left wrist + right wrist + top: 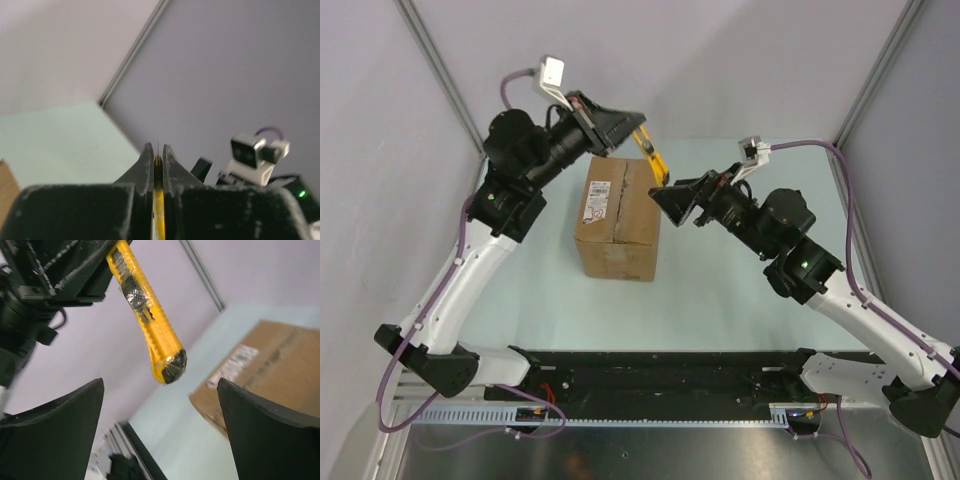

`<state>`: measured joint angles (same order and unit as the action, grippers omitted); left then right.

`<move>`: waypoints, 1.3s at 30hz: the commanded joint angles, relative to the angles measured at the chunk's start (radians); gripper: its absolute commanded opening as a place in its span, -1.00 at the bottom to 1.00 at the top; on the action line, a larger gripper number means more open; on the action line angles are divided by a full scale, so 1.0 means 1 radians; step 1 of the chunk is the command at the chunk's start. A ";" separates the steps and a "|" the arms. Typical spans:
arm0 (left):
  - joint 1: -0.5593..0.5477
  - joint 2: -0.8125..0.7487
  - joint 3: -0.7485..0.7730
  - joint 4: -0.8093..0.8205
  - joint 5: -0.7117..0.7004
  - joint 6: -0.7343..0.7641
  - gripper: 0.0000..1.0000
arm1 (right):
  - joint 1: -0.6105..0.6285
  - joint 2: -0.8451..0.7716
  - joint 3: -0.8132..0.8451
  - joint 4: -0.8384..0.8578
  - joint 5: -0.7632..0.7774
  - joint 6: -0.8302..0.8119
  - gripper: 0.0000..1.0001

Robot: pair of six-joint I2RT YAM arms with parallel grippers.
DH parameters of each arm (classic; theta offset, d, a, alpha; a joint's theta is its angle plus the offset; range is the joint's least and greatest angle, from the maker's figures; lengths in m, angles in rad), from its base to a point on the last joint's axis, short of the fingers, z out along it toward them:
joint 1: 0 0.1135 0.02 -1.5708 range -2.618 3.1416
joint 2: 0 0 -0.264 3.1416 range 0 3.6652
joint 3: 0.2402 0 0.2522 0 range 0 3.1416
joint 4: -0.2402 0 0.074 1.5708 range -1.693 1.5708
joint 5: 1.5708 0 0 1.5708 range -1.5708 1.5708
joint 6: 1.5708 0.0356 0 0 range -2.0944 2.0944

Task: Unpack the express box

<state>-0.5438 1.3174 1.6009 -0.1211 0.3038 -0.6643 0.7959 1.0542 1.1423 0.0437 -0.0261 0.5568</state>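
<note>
Left gripper (638, 128) pinches a yellow box cutter (150, 325) above the express box (620, 215), which sits taped shut on the table (720, 290) between the arms, while the right gripper (160, 385) gapes wide beside the cutter's free end, so I'd say unpacking hasn't begun.

brown express box (618, 215), closed, upright, mid-table

A yellow utility knife (653, 158) hangs tilted, blade end uppermost, above a pale green table (720, 300).

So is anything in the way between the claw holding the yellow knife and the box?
Nothing visible. The left claw holds the knife above the box; the open right claw sits beside it.
</note>
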 commanded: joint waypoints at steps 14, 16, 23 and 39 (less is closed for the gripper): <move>-0.011 0.006 -0.028 0.437 -0.097 -0.281 -1.00 | -0.122 0.135 0.000 0.759 -0.265 0.466 0.60; -0.013 -0.004 -0.051 0.448 -0.100 -0.274 -1.00 | -0.127 0.148 0.002 0.781 -0.262 0.469 0.40; -0.013 -0.030 -0.094 0.456 -0.091 -0.253 -1.00 | -0.135 0.164 0.002 0.774 -0.215 0.482 -0.46; 0.060 -0.196 -0.284 0.440 0.121 0.100 0.99 | -0.259 0.109 0.002 0.570 -0.312 0.443 -1.00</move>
<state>-0.5278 1.2198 1.3693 0.3187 0.2867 -0.7166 0.6018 1.2221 1.1278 0.6781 -0.2546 1.0161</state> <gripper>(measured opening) 0.991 0.130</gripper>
